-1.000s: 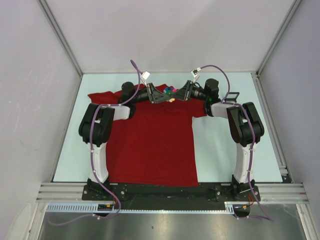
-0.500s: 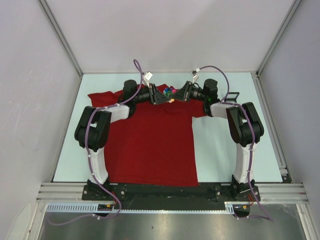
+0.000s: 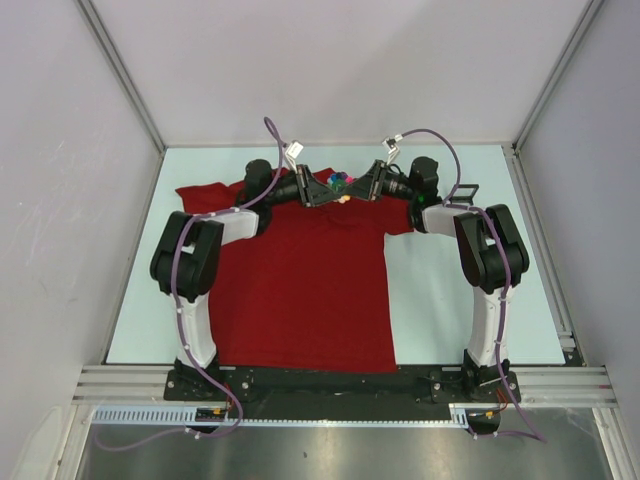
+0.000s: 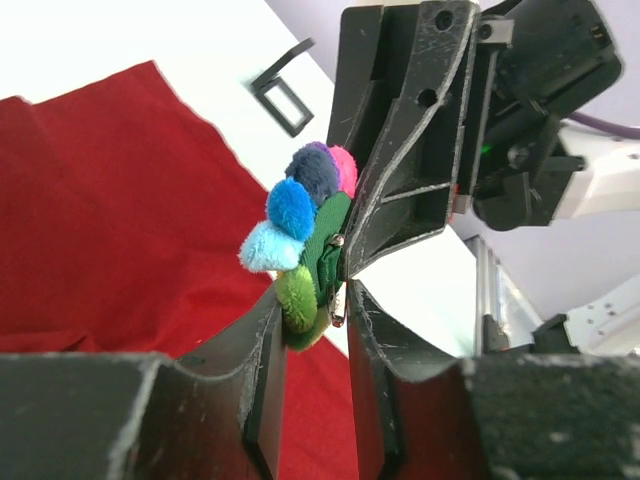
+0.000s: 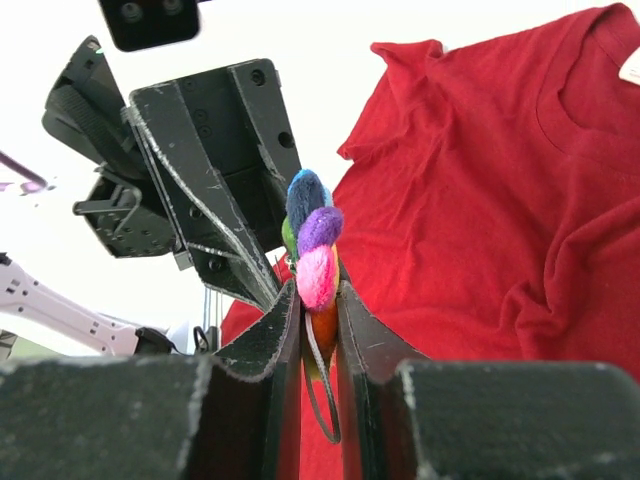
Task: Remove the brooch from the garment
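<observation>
Handoff grip: both arms hold the brooch point(image 3: 341, 184) above the neck of the garment point(image 3: 300, 280).
The right gripper point(image 5: 318, 295) pinches the brooch's pink-orange side; the left gripper point(image 4: 312, 300) nips its green lower edge by the metal pin point(image 4: 337, 310). No cloth seen caught on it. Risk: the soft pompoms point(image 4: 290, 205) squash and slip if either arm pulls off-axis, dropping it onto the garment. The pin looks exposed and could snag cloth.

From above, the brooch point(image 3: 341, 183) is just a coloured speck to me, too small to make out. The left gripper point(image 3: 332, 191) and right gripper point(image 3: 351, 190) partly cover the garment point(image 3: 300, 290) at its collar. In my left wrist view, my fingers point(image 4: 262, 350) hide the brooch's lower beads. In my right wrist view, the frame edge clips the neck label point(image 5: 631, 66).
</observation>
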You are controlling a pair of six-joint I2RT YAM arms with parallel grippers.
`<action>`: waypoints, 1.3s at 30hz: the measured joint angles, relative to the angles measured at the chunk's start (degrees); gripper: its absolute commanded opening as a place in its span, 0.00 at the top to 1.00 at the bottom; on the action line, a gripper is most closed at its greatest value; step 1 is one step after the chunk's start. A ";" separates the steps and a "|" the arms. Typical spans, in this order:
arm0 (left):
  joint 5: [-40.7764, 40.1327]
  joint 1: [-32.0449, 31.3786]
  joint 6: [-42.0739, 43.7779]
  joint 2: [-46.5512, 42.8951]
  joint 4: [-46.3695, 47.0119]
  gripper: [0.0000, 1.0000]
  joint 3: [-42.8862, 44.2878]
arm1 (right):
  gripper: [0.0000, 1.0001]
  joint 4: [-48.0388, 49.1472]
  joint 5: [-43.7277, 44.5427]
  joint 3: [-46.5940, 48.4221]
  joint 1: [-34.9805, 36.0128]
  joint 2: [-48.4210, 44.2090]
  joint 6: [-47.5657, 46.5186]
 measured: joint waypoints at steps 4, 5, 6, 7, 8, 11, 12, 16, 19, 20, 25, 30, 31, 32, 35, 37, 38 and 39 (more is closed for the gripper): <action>2.08 0.39 -3.89 1.42 4.74 0.70 0.00 | 1.00 1.16 -0.74 0.00 -0.11 -0.11 0.50; 2.62 0.50 -5.09 1.95 6.19 0.70 0.00 | 1.00 1.29 -0.81 0.00 -0.11 -0.11 0.52; 3.37 0.66 -6.36 2.56 7.72 0.69 0.02 | 1.00 1.33 -1.05 0.00 -0.11 -0.11 0.52; 3.91 0.76 -7.50 3.06 9.03 0.69 0.02 | 1.00 1.33 -1.20 0.00 -0.11 -0.11 0.50; 4.42 0.85 -8.70 3.54 10.34 0.69 0.02 | 1.00 1.33 -1.33 0.00 -0.11 -0.11 0.50; 5.92 1.05 -11.72 4.68 13.53 0.68 0.09 | 1.00 1.36 -2.08 0.00 -0.09 -0.11 0.42; 6.49 1.11 -12.52 5.01 14.36 0.69 0.20 | 1.00 1.36 -2.32 0.02 -0.09 -0.11 0.33; 8.70 1.42 -15.87 6.69 17.62 0.66 0.85 | 1.00 1.05 -2.97 0.17 -0.02 -0.11 -0.31; 9.99 1.53 -17.40 7.61 18.34 0.66 1.75 | 1.00 -0.31 -3.15 0.59 0.09 -0.20 -1.57; 10.12 1.57 -17.59 7.72 18.36 0.66 1.92 | 1.00 -0.74 -3.17 0.79 0.15 -0.22 -2.03; 11.02 1.64 -18.23 8.13 18.21 0.74 2.80 | 1.00 -1.84 -3.21 1.22 0.42 -0.66 -3.19; 11.39 1.70 -19.10 8.44 18.51 0.76 2.99 | 1.00 -2.71 -3.21 1.31 0.42 -0.92 -4.17; 11.41 1.70 -19.15 8.46 18.62 0.76 3.02 | 1.00 -2.78 -3.21 1.31 0.42 -0.92 -4.20; 11.39 1.70 -19.19 8.46 18.64 0.76 2.99 | 1.00 -2.80 -3.21 1.31 0.42 -0.92 -4.22; 11.41 1.70 -19.45 8.46 18.80 0.76 2.99 | 1.00 -2.80 -3.23 1.33 0.42 -0.94 -4.24; 11.43 1.73 -19.65 8.48 18.95 0.76 2.99 | 1.00 -2.80 -3.23 1.33 0.42 -0.94 -4.24; 11.43 1.73 -19.93 8.55 19.21 0.76 2.99 | 1.00 -2.80 -3.23 1.36 0.42 -0.94 -4.24; 11.43 1.73 -20.15 8.61 19.41 0.76 2.99 | 1.00 -2.80 -3.23 1.38 0.42 -0.94 -4.24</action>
